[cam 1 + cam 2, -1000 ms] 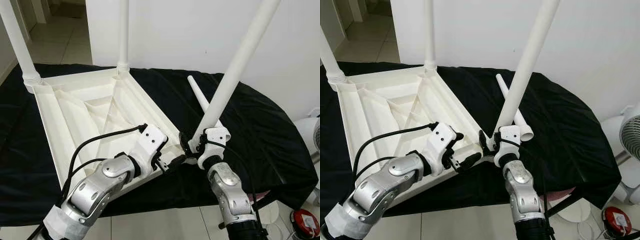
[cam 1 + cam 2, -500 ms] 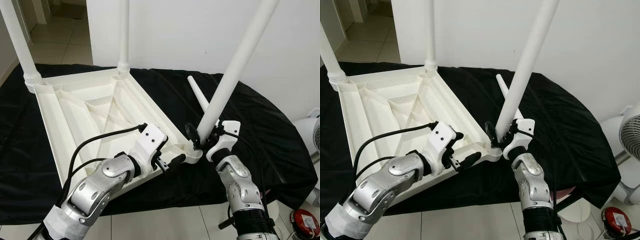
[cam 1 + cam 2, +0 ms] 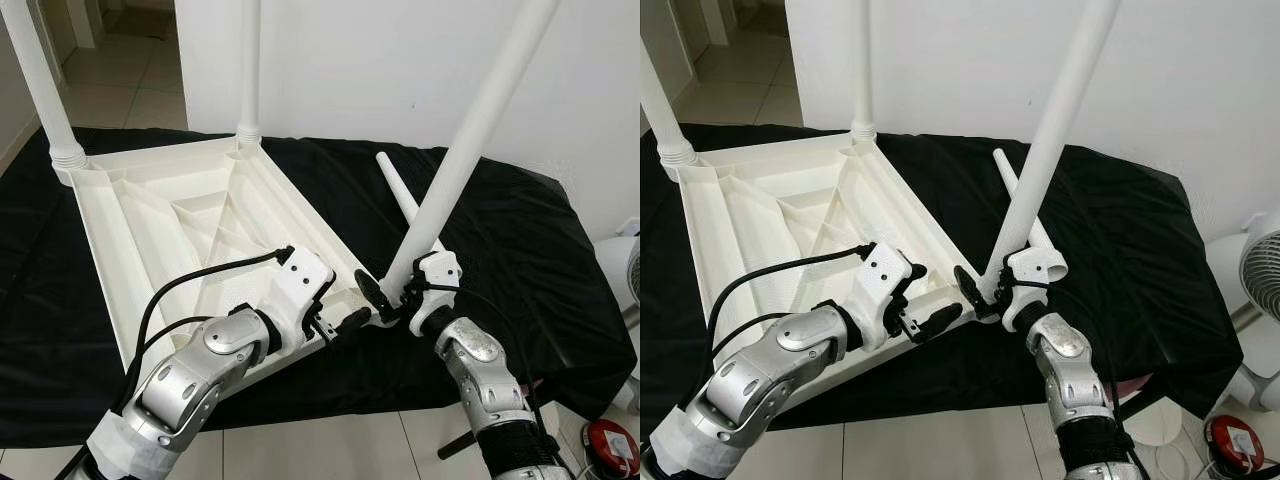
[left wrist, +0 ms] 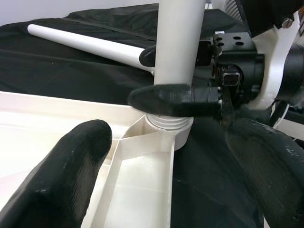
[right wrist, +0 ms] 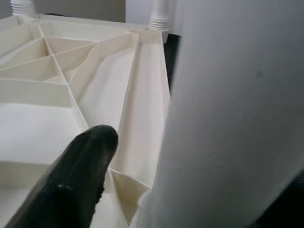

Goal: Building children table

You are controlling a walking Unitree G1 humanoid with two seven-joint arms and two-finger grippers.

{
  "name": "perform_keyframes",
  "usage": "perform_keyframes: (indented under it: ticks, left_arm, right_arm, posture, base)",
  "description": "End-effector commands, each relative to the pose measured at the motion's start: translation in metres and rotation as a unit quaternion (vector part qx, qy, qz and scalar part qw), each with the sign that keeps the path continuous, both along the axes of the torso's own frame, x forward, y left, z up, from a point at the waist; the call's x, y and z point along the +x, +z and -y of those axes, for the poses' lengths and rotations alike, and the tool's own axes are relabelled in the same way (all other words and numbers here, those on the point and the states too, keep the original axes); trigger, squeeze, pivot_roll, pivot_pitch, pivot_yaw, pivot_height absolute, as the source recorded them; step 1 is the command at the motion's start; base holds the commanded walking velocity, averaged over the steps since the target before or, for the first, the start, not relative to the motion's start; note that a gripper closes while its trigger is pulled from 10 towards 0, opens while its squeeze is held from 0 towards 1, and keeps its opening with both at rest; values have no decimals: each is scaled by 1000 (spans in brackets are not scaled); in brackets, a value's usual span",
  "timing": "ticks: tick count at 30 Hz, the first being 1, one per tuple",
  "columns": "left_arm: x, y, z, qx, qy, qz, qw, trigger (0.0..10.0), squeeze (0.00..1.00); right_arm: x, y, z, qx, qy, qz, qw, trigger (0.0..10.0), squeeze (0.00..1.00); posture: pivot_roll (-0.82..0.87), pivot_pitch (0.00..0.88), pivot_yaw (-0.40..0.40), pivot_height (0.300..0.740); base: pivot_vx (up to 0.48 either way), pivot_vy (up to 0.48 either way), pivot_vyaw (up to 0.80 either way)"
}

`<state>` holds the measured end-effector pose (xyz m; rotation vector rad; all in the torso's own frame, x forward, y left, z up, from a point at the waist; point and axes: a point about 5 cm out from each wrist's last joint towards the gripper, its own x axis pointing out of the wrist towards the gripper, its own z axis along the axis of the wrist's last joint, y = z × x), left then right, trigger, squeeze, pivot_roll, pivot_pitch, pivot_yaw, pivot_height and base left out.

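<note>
A white plastic table (image 3: pixel 110 262) lies upside down on a black cloth. Two legs (image 3: pixel 250 60) stand upright in its far corners. A third white leg (image 3: pixel 470 140) leans to the right, its foot in the near right corner socket (image 4: pixel 168 126). My right gripper (image 3: pixel 392 298) is open around this leg just above the socket; one black finger (image 4: pixel 175 100) crosses the leg. My left gripper (image 3: pixel 345 322) is open and straddles the table's rim beside that corner, one finger (image 4: pixel 71 166) inside and one outside. Behind the leaning leg, a fourth leg (image 3: pixel 400 195) lies loose on the cloth.
The black cloth (image 3: pixel 520 250) covers a low surface that ends near my arms, with tiled floor below. A white wall stands close behind. A fan (image 3: pixel 1262 270) and a red object (image 3: pixel 615 447) sit on the floor at the right.
My right wrist swung out to the right around the leg's foot, then came back in beside the corner. The leg stays in the socket. The left arm has not moved.
</note>
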<state>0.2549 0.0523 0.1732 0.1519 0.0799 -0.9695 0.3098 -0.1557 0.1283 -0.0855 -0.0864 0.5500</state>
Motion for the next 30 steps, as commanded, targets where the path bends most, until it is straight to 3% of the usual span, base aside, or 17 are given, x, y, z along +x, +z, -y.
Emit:
perform_keyframes:
  ticks: [1, 3, 4, 16, 17, 23, 26, 29, 30]
  left_arm:
    - [-5, 2, 5, -1, -51, -4, 999, 10000, 0]
    - [-5, 2, 5, -1, -50, -4, 999, 10000, 0]
    - [-5, 2, 5, -1, -51, -4, 999, 10000, 0]
    - [-6, 1, 5, 0, -50, -5, 999, 10000, 0]
    - [-6, 1, 4, 0, -50, -5, 999, 10000, 0]
    - [-6, 2, 4, 0, -51, -4, 999, 10000, 0]
    - [-5, 1, 5, 1, -50, -4, 999, 10000, 0]
    - [-6, 0, 4, 2, -49, -5, 999, 10000, 0]
    - [-6, 0, 4, 2, -49, -5, 999, 10000, 0]
  right_arm:
    - [3, 0, 7, -14, 5, 3, 1000, 902, 0]
    - [4, 1, 8, -18, 7, 4, 1000, 902, 0]
    - [5, 0, 11, -24, 10, 2, 1000, 0, 0]
    - [0, -20, 12, 10, 13, -47, 999, 196, 0]
    - [0, -21, 11, 16, 7, -50, 999, 10000, 0]
    - [0, -21, 7, 27, -8, -57, 998, 10000, 0]
    - [3, -26, 1, -12, -73, -72, 995, 10000, 0]
    - [6, -27, -5, 17, -177, -100, 979, 10000, 0]
    - [6, -27, -5, 17, -177, -100, 979, 10000, 0]
  posture:
    - [-4, 0, -116, 740]
    - [-4, 0, -116, 740]
    - [-1, 0, -117, 740]
    - [7, 0, -123, 740]
    - [5, 0, -120, 740]
    - [4, 0, -120, 740]
    - [4, 0, -122, 740]
    - [5, 0, -123, 740]
    - [5, 0, -123, 740]
  base:
    - [0, 0, 0]
    - [0, 0, 0]
    - [0, 0, 0]
    - [0, 0, 0]
    - [0, 0, 0]
    - [0, 0, 0]
    - [0, 0, 0]
    - [0, 0, 0]
    - [0, 0, 0]
